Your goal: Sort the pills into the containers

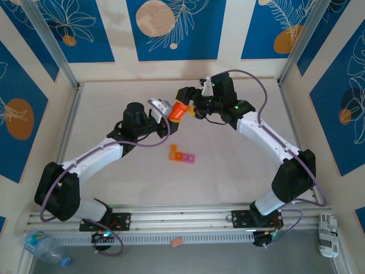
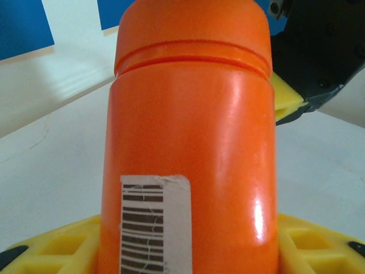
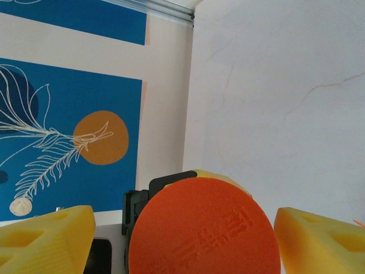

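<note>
The containers (image 1: 181,155) are a small strip of one orange and two pink cubes lying on the white table in front of both arms. No pills can be made out. My left gripper (image 1: 166,112) (image 2: 188,260) is shut on the body of a tall orange pill bottle (image 1: 178,112) (image 2: 188,142), held above the table with its barcode label facing the left wrist camera. My right gripper (image 1: 191,107) (image 3: 185,240) is open, its yellow fingers (image 3: 48,240) standing on either side of the bottle's orange cap (image 3: 205,228), with a gap on the left side.
Patterned blue walls and metal posts close in the table at the back and sides. In front of the arm bases lie a clear water bottle (image 1: 43,246), a small orange scrap (image 1: 177,242) and a crumpled packet (image 1: 328,234).
</note>
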Robot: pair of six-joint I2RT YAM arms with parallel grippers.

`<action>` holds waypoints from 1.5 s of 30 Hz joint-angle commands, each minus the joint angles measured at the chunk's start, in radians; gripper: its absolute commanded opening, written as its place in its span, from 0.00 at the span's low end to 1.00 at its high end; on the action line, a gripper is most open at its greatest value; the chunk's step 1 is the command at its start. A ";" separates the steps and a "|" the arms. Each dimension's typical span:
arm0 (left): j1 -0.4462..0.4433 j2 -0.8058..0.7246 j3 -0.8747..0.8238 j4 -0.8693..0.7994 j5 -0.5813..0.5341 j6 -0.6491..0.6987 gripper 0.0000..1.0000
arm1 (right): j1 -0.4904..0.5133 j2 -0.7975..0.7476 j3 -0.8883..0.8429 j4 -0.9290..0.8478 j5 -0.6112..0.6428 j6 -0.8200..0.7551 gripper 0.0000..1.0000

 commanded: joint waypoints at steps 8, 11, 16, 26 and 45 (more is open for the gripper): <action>-0.012 -0.004 0.006 0.035 0.002 -0.006 0.00 | 0.004 -0.005 0.021 -0.037 -0.007 -0.077 0.43; -0.013 -0.006 0.007 0.047 0.013 -0.022 0.00 | -0.008 -0.007 0.023 -0.014 -0.031 -0.146 0.39; -0.005 -0.006 0.006 0.097 0.094 -0.084 0.00 | -0.058 -0.021 -0.064 0.283 -0.292 -0.299 0.40; -0.001 -0.001 0.019 0.119 0.123 -0.130 0.00 | -0.110 -0.058 -0.098 0.324 -0.344 -0.264 0.83; -0.008 -0.021 0.032 -0.047 -0.005 0.044 0.00 | -0.081 -0.034 0.071 -0.129 -0.001 -0.037 0.89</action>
